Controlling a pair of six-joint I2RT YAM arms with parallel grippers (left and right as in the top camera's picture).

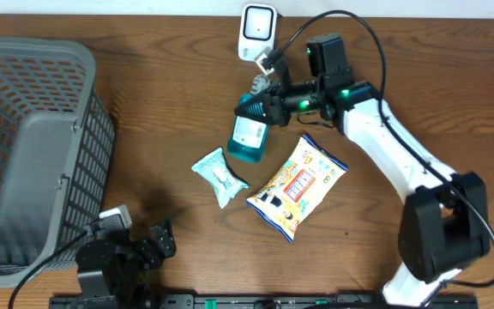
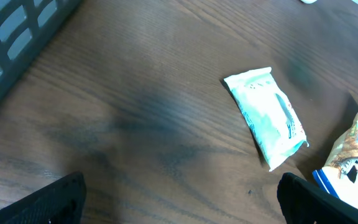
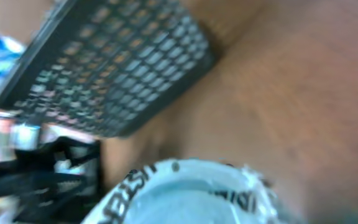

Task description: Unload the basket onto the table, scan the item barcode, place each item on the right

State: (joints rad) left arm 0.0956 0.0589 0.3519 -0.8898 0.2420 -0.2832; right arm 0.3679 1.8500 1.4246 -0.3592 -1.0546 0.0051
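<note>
Overhead, the right end effector (image 1: 254, 108) grips the teal bottle (image 1: 248, 139); its own wrist view is too blurred to confirm this. The left wrist view shows the left end effector (image 2: 180, 200) spread wide.

Dark wood-grain table (image 1: 161, 86) under soft, even light.
Pale strip (image 1: 436, 5) along the far edge, beyond the right jaws; dull shadow (image 2: 148, 118) on the wood just ahead of the left jaws.
</note>
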